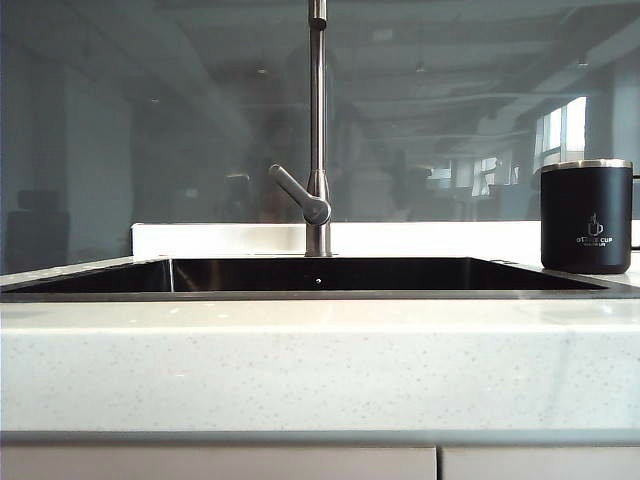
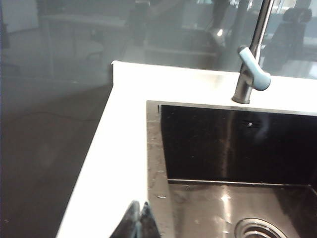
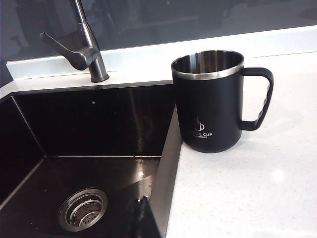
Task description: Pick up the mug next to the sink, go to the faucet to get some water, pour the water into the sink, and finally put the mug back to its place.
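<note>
**Mug sat untouched, nothing grabbed**

Nearest the sink [image 3: 94, 148], the right claw [image 3: 143, 210] hung over its corner, tips pressed together, empty. The left claw [image 2: 136, 223] was likewise closed at the sink's other end. The mug [image 3: 210, 101] stood upright on the worktop [image 3: 257, 188] just beside the sink rim. Behind the sink, the faucet [image 1: 317, 130] ran out of frame, spout hidden. My guess: the pick-up comes next, and that claw has to spread first.

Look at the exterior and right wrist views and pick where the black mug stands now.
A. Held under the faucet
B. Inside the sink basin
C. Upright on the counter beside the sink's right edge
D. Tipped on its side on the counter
C: the mug stands upright on the white counter just beside the sink rim, apart from the faucet, with no gripper on it.
</note>
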Tool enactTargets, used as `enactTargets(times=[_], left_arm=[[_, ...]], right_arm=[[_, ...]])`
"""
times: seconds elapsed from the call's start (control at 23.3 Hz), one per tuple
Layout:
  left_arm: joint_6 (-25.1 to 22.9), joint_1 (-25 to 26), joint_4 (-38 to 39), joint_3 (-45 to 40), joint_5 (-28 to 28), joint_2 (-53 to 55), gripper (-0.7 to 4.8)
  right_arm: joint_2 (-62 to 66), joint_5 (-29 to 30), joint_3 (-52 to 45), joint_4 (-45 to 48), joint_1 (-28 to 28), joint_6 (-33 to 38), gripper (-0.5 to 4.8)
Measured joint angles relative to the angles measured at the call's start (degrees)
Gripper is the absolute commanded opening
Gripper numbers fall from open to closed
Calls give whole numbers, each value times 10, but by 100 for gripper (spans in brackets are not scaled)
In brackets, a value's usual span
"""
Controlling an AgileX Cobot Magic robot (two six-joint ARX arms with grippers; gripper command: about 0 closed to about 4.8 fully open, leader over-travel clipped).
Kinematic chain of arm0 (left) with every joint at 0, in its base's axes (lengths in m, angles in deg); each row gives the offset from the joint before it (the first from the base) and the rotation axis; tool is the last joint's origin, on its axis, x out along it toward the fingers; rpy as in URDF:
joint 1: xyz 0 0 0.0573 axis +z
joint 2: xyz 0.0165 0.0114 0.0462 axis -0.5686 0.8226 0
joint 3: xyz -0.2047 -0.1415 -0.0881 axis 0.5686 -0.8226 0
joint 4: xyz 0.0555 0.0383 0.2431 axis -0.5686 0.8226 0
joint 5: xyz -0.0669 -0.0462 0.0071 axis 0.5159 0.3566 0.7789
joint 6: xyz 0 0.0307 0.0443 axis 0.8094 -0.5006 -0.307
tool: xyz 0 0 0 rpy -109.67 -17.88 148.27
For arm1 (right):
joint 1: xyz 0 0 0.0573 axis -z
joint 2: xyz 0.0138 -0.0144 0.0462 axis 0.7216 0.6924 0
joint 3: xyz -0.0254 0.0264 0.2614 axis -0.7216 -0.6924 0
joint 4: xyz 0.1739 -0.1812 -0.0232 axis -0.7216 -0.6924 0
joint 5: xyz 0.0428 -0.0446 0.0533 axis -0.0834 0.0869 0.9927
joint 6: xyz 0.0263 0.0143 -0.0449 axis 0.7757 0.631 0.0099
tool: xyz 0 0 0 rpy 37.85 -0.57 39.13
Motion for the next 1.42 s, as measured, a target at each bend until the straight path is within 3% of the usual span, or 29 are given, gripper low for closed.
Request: enactTargets(times=[0.3,0.69,0.99,1.42], left_arm=[[-4,5,-3,0,-76,-1,-3],[-4,76,-4,0,-28,-1,-3],[-40,78,42,1,10,0,-3],[-81,78,-27,1,10,0,-3]], right_arm=[[0,0,0,0,0,0,-5],[0,0,0,0,0,0,-5],[0,0,0,0,0,0,-5],[0,0,0,0,0,0,-5]])
